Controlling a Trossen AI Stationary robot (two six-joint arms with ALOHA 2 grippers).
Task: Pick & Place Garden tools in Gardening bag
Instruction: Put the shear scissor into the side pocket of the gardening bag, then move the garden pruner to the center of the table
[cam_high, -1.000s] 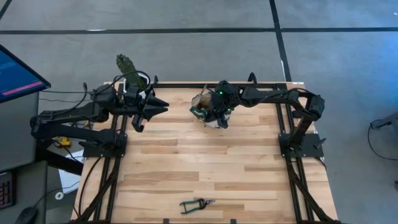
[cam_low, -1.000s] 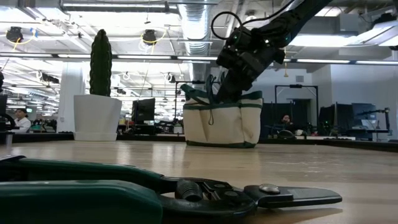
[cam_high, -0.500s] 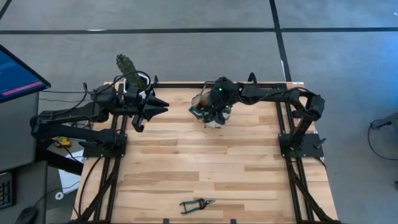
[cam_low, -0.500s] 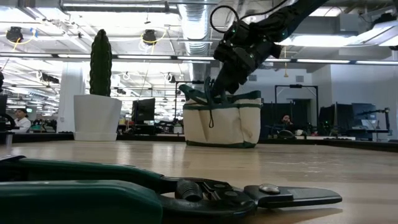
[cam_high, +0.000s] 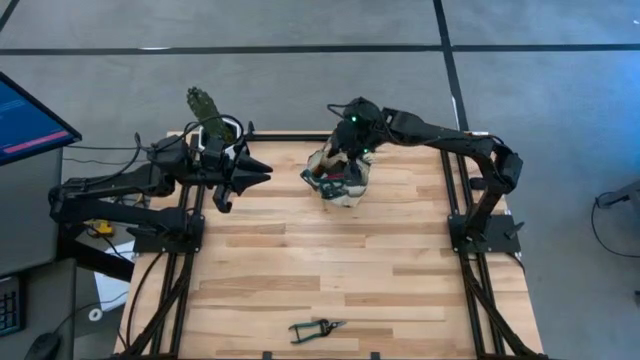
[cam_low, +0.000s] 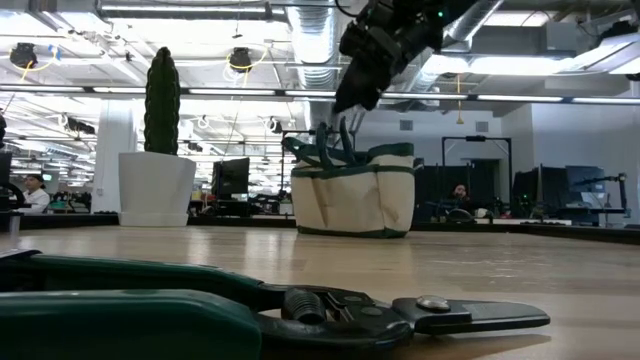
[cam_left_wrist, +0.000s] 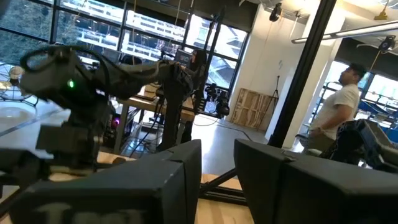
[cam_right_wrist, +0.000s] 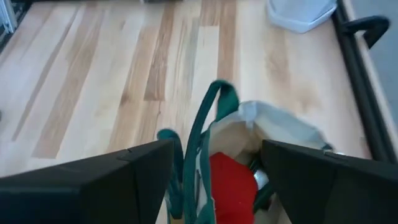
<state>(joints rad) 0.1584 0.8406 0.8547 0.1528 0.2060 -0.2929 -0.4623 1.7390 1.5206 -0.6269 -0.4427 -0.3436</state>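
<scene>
Counting what's on the table (cam_high: 330, 265): 1 gardening bag (cam_high: 337, 182), 1 pair of green-handled pruning shears (cam_high: 314, 327), 1 cactus in a white pot (cam_high: 213, 124), 2 arms.

Bag stands upright toward the far edge, about mid-width, mouth open. The right wrist view shows a red item (cam_right_wrist: 231, 185) plus a bit of metal inside; the no. of tools in there can't be counted.

Right gripper (cam_high: 350, 138) hangs just above the bag's far side, fingers spread wide, nothing betw. them; green strap (cam_right_wrist: 211, 118) sits betw. the fingers in its wrist view, not gripped.

Left gripper (cam_high: 258, 168) waits near the far-left corner, beside the cactus, well apart from the bag; fingers part open w/ a narrow gap, holding nothing.

Shears lie alone close to the near edge, about mid-width, well apart from both arms. Wide bare wood betw. shears and bag. Pot is right at the far-left edge.
</scene>
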